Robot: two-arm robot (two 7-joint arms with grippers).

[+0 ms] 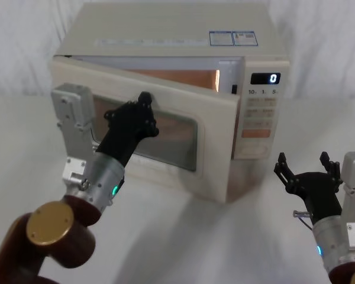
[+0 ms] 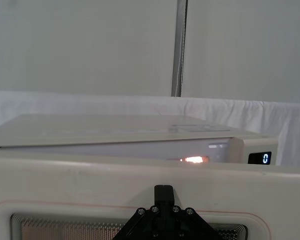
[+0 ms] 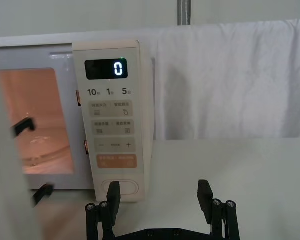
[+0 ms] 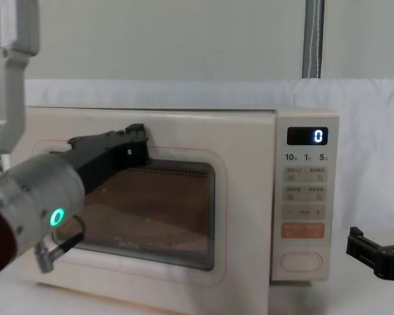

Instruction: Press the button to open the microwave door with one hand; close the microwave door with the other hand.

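Microwave (image 1: 165, 41) sits on the white table (image 1: 183, 242), cream body, w/ its door (image 1: 216, 148) swung partway out. The hinge is on the robot's left, and the free edge stands out toward the robot, so there's a gap at the right showing the orange-lit inside (image 1: 183, 77). In the chest view the door (image 4: 243, 197) still covers most of the front, dark window (image 4: 157, 210) in the middle.

Left gripper (image 1: 145, 106) is up against the outer face of the door, near the middle of the window's top edge. Its black fingers look drawn together, tips on or just at the panel; can't tell for sure if they touch. It's got hold of nothing. From the left wrist view, the gripper (image 2: 163, 192) points at the cream frame just above the window, w/ the lamp glow (image 2: 192, 160) over the door's top edge.

Right gripper (image 1: 305, 168) hangs low at the robot's right, in front of and below the control panel (image 1: 260, 115), apart from it. Fingers spread wide, nothing between them. In the right wrist view the two fingers (image 3: 205, 192) stand wide apart, w/ the oval door button (image 3: 121, 187) at the panel's bottom just beyond the left one; no contact.

Display (image 1: 265, 78) reads 0. Two black latch hooks (image 3: 25, 126) stick out from the door's edge. White cloth (image 3: 230, 80) hangs behind.
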